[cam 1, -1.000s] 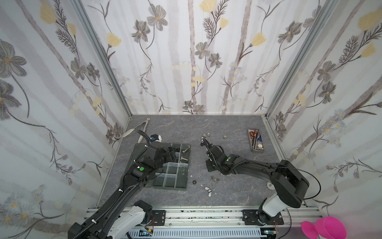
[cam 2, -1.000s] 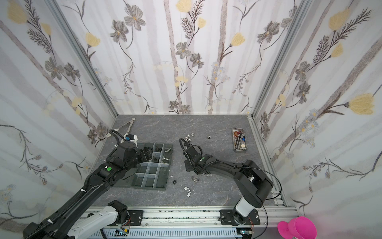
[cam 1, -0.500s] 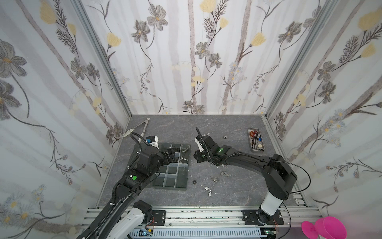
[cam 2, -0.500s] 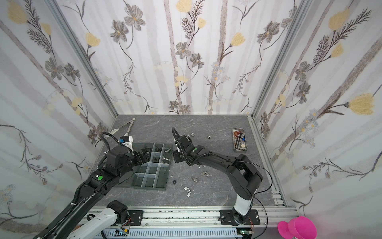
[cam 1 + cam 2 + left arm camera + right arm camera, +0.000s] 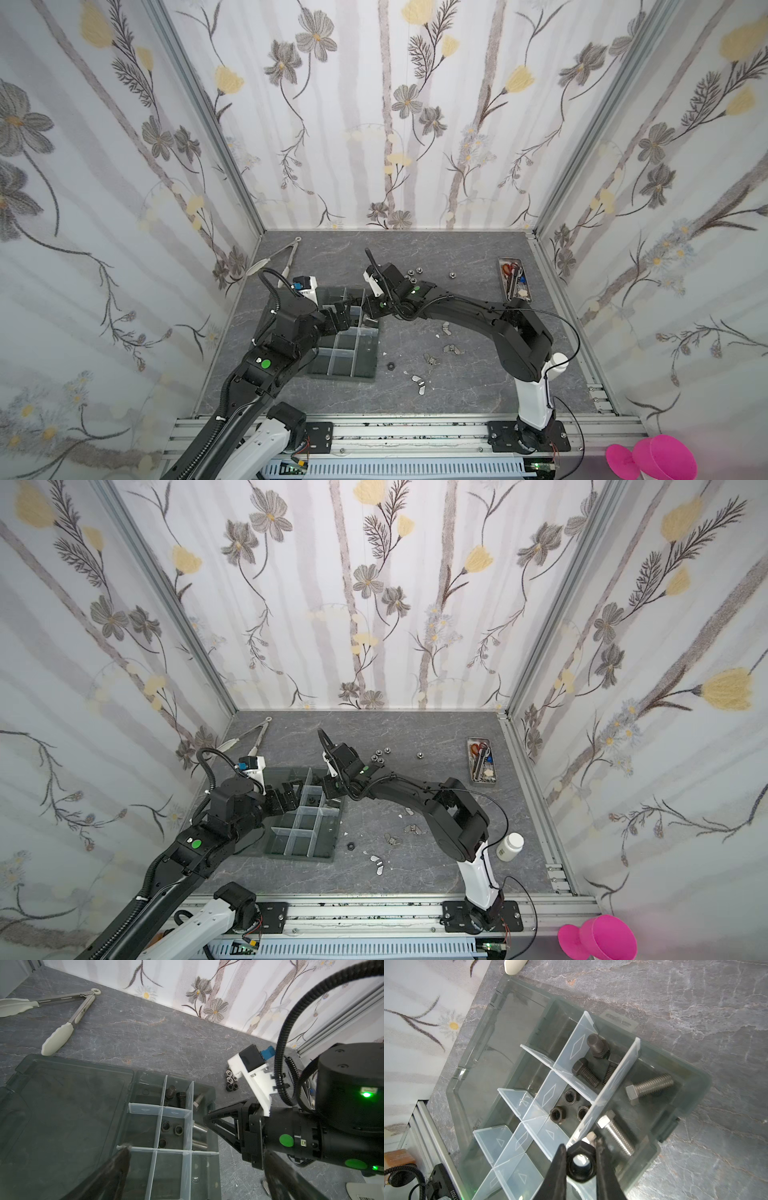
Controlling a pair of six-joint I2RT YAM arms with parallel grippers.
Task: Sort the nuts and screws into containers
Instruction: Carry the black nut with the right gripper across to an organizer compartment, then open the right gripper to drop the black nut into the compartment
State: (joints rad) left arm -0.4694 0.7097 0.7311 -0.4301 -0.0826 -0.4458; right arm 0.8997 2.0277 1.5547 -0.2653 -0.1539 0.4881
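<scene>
I'm clamping a black nut (image 5: 580,1164) in my right gripper (image 5: 581,1145), holding it over the organiser tray (image 5: 691,1093) by the black-nuts cell (image 5: 569,1106). Left gripper (image 5: 196,1149) is hanging wide apart above the tray.

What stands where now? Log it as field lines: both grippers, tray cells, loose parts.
right gripper: jaws shut on a black hex nut, above the dark grey plastic organiser tray
left gripper: jaws open, empty, over the tray
one cell: three black hex-head screws
next cell: three more black nuts
outer column: shiny silver hex-head screws
loose on grey marbled table: silver wing nuts, small metal hex nuts, one black ring-shaped nut beside the tray
aside: long metal tongs, narrow metal tray of scissors
</scene>
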